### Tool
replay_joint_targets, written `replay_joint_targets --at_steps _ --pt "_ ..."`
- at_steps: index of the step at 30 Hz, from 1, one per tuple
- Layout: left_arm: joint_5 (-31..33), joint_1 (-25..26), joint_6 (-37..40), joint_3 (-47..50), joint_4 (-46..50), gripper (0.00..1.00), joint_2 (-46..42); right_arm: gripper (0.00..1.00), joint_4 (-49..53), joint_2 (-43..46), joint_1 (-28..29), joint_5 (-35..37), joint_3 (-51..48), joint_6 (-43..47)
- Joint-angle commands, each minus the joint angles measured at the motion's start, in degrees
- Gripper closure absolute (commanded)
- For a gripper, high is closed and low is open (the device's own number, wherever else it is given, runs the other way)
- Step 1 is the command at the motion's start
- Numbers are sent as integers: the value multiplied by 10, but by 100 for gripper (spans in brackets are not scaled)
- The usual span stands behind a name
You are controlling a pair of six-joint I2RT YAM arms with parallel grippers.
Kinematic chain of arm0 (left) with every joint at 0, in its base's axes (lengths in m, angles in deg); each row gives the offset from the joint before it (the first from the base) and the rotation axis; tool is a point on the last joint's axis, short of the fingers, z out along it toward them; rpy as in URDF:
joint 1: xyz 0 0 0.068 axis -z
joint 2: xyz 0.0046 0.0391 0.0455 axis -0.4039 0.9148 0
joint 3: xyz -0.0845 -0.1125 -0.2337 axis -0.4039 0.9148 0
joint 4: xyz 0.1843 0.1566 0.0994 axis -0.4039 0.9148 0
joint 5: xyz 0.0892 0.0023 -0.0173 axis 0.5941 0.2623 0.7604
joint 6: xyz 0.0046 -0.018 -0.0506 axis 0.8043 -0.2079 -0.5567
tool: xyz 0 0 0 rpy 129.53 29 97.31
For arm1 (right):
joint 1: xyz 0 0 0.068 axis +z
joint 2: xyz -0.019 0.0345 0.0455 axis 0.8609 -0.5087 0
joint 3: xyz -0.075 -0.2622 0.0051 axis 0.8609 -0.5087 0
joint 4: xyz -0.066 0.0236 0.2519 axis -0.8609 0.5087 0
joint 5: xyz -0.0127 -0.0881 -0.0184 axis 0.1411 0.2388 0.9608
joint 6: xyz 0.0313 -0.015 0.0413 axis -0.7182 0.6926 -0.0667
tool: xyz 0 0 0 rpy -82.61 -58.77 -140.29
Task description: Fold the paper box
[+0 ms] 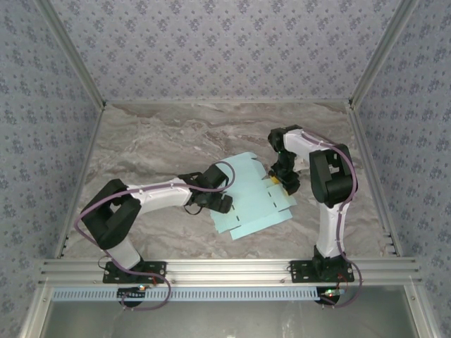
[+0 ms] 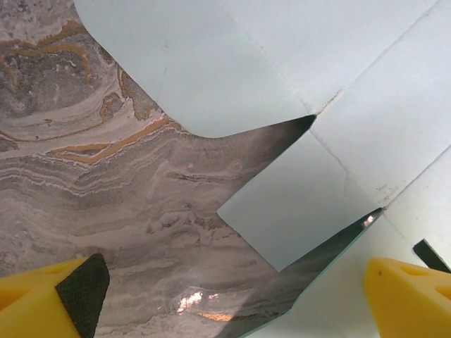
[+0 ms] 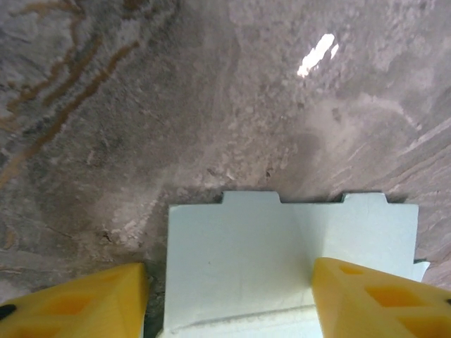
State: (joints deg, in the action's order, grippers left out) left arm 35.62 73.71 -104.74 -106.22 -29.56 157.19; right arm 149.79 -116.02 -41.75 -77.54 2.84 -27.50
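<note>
The paper box point(image 1: 254, 193) is a flat mint die-cut sheet lying on the marble table, with flaps and tabs around its edges. My left gripper point(image 1: 220, 204) hovers at the sheet's left edge. In the left wrist view it point(image 2: 236, 296) is open, a rounded flap point(image 2: 296, 204) of the paper box point(image 2: 310, 70) ahead of it, and its yellow fingers point(image 2: 77, 289) are wide apart. My right gripper point(image 1: 280, 184) is at the sheet's right edge. In the right wrist view it point(image 3: 229, 299) is open, straddling a tabbed flap point(image 3: 261, 253); its left finger point(image 3: 84, 303) stands clear of the card.
The marble tabletop point(image 1: 155, 141) extends around the sheet, enclosed by patterned walls point(image 1: 211, 42) at the back and sides. An aluminium rail point(image 1: 225, 269) runs along the near edge where both arm bases are bolted.
</note>
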Motion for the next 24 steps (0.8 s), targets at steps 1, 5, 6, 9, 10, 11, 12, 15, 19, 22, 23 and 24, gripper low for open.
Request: replay_joint_targets --at_steps 1,5,6,9,10,11,12,15,19,22,23,24 --pt "-9 0 -8 3 -2 5 -11 42 32 -16 5 -3 7 -9" --pt "-6 -1 -8 4 1 5 -17 57 38 -19 6 -1 8 -7" --pt "-5 0 -8 2 4 5 -19 59 39 -18 5 -1 9 -6" --pt "-2 0 -6 -2 16 5 -32 68 41 -18 4 -6 12 -2" --pt "-2 0 -6 -2 20 5 -41 68 41 -18 5 -9 13 1" --pt "-3 0 -6 -2 21 5 -52 71 42 -17 5 -11 13 3" --pt "-3 0 -4 -1 23 4 -67 76 44 -17 5 -12 15 4" --pt "1 0 -2 2 26 3 -117 88 43 -17 3 -25 17 13" --pt "-1 -8 4 13 23 1 -177 96 39 -13 2 -41 18 27" --pt "-27 -30 3 35 11 1 -207 96 35 -5 1 -54 18 35" --pt "-36 -39 0 46 5 1 -214 96 35 -2 1 -57 18 38" --pt "-50 -50 -7 56 -2 1 -221 96 35 2 -1 -62 19 40"
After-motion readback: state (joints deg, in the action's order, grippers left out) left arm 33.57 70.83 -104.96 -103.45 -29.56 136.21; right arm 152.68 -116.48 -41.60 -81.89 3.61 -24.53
